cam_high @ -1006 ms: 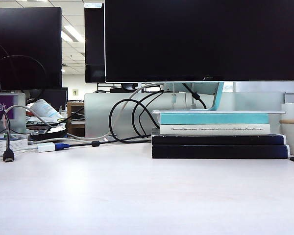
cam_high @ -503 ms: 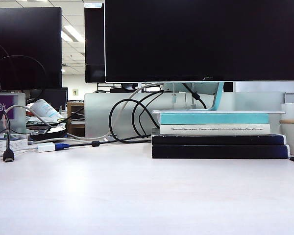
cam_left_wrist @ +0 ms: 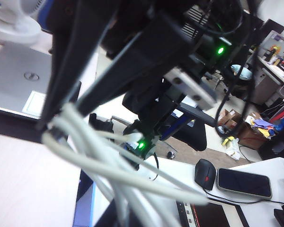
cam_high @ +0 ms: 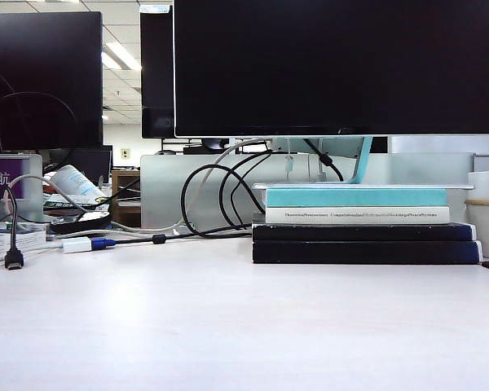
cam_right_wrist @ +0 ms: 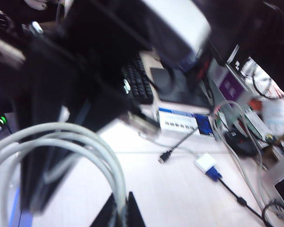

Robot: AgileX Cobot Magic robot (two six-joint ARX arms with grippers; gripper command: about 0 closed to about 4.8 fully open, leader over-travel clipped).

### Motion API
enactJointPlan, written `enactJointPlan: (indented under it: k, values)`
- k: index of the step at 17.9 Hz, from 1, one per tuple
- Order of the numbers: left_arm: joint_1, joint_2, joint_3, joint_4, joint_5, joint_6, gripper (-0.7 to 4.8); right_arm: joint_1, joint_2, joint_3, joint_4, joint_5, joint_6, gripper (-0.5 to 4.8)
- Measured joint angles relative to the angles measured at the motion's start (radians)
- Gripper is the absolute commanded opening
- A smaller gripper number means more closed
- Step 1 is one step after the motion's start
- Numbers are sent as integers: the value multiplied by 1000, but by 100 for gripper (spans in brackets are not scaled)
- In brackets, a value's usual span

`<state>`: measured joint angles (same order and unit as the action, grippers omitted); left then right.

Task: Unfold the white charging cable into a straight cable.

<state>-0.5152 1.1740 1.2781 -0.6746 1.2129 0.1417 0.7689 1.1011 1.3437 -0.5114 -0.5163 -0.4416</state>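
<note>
Nothing on the desk has shifted across the exterior frames: the stack of books (cam_high: pixel 365 224) sits at centre right under the big monitor (cam_high: pixel 339 65), the white adapter block (cam_high: pixel 77 244) with its blue plug lies at the left edge, and a black plug (cam_high: pixel 14 259) hangs to the left of it. Neither arm appears in that view.

Both wrist views show the white charging cable (cam_left_wrist: pixel 104 161) lifted off the table as a bundle of loops. In the left wrist view, the right gripper (cam_left_wrist: pixel 57 124) sits at middle left of the frame, its dark fingers (cam_left_wrist: pixel 66 71) pinched together on the top of the bundle; several white strands fan out from that pinch toward the lower right. A mouse (cam_left_wrist: pixel 205 173) and a phone (cam_left_wrist: pixel 244 182) lie on a desk at lower right.

In the right wrist view, the right gripper (cam_right_wrist: pixel 52 170) sits at the bottom edge near the centre, with its jaws drawn closed and the cable's loops (cam_right_wrist: pixel 71 142) arching through and around the dark fingers (cam_right_wrist: pixel 42 156); it appears to clamp the strands. Behind, a keyboard (cam_right_wrist: pixel 138 82) sits at upper centre, and the adapter block (cam_right_wrist: pixel 206 163) lies at right of centre on the pale table (cam_right_wrist: pixel 180 198).
</note>
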Motion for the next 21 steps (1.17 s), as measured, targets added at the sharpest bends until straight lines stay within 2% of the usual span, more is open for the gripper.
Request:
enactJointPlan:
  k: [3, 6, 11, 15, 16, 17, 18, 21]
  values:
    - [2, 18, 0, -1, 3, 0, -6, 1, 5, 0, 8, 3, 0, -2]
    - [2, 18, 0, 15, 83, -2, -6, 2, 5, 0, 8, 7, 0, -1]
    - [2, 18, 0, 154, 124, -116, -6, 3, 44, 1, 19, 8, 3, -1]
    - [2, 18, 0, 216, 131, -140, -6, 24, 60, 2, 23, 15, 8, 2]
    - [2, 19, 0, 223, 131, -143, -6, 26, 61, 2, 24, 16, 8, 55]
    - [2, 19, 0, 229, 132, -148, -6, 33, 62, 2, 24, 19, 9, 228]
    - [2, 19, 0, 235, 131, -154, -6, 36, 66, 2, 19, 44, 8, 273]
    - [2, 19, 0, 238, 130, -155, -6, 36, 66, 1, 13, 96, 10, 279]
